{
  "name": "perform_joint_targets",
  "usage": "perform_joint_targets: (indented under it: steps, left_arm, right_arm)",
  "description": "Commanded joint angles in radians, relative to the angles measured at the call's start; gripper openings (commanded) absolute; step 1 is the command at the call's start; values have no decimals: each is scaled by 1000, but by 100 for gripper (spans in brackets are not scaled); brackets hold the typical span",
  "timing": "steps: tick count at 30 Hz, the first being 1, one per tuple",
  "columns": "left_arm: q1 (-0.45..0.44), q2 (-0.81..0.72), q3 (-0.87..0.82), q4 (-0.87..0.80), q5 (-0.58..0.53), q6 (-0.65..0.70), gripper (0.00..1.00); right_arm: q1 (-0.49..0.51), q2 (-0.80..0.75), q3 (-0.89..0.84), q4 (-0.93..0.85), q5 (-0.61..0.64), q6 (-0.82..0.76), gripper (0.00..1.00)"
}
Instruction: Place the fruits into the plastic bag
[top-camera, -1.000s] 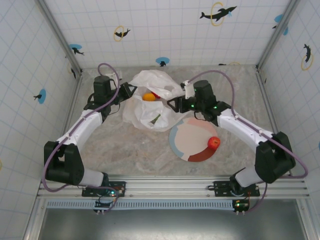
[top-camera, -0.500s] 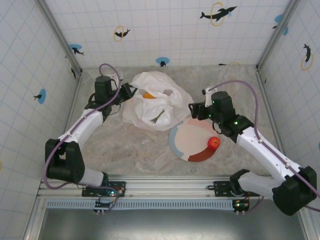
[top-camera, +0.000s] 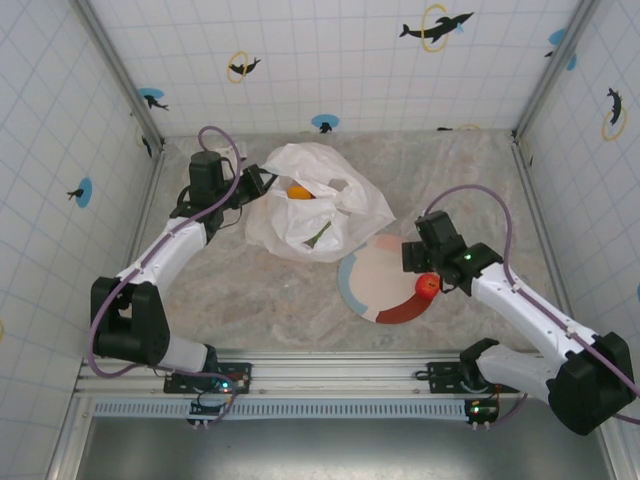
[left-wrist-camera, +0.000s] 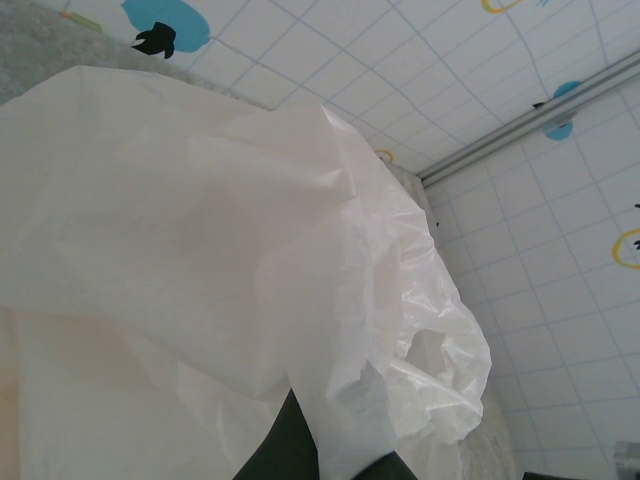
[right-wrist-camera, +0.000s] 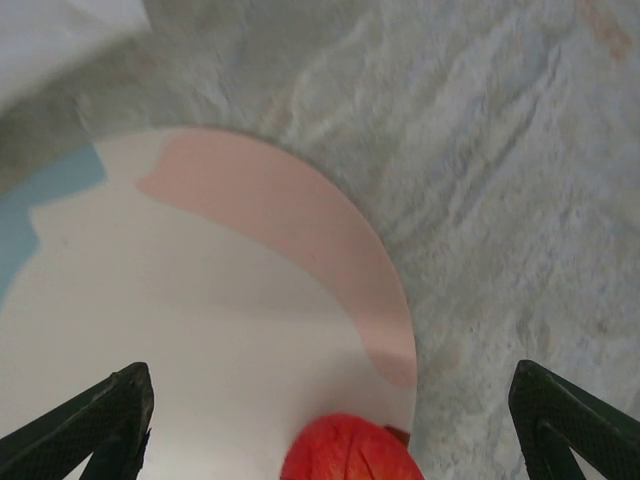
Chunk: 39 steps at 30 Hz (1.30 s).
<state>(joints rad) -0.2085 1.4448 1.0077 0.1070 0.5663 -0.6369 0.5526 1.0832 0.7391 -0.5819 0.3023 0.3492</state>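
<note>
The plastic bag (top-camera: 330, 205) lies wrinkled at the back middle of the table, with an orange fruit (top-camera: 298, 192) showing in its mouth and a green one (top-camera: 318, 236) showing through the film. My left gripper (top-camera: 260, 186) is shut on the bag's left rim; in the left wrist view the bag (left-wrist-camera: 200, 250) drapes over my gripper (left-wrist-camera: 335, 462). A red apple (top-camera: 428, 285) sits on the plate (top-camera: 370, 275). My right gripper (top-camera: 418, 266) hovers open just above that apple (right-wrist-camera: 345, 452), its fingers (right-wrist-camera: 110, 420) spread wide either side.
The round pink, grey and red plate (right-wrist-camera: 220, 300) lies right of centre, its right edge over bare marble floor (right-wrist-camera: 500, 200). A corner of the bag (right-wrist-camera: 60, 30) shows at the top left of the right wrist view. Tiled walls close in three sides.
My right gripper has pulled away from the bag's mouth and swung back and down to the plate, over the red apple. The left gripper kept its hold on the bag.
</note>
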Motion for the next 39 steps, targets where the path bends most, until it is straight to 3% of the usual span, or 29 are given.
perform_joint_targets:
  steps: [1, 11, 27, 39]
  left_arm:
    - [2, 7, -2, 19, 12, -12, 0]
    - [-4, 7, 2, 11, 6, -8, 0]
    - [-5, 11, 4, 3, 4, -5, 0]
    - [-5, 15, 4, 3, 4, -8, 0]
  right_arm:
    - [5, 2, -50, -20, -28, 45, 95]
    - [1, 87, -117, -9, -71, 55, 99]
    - [5, 96, -160, 40, -92, 38, 70]
    - [52, -46, -41, 160, -131, -7, 53]
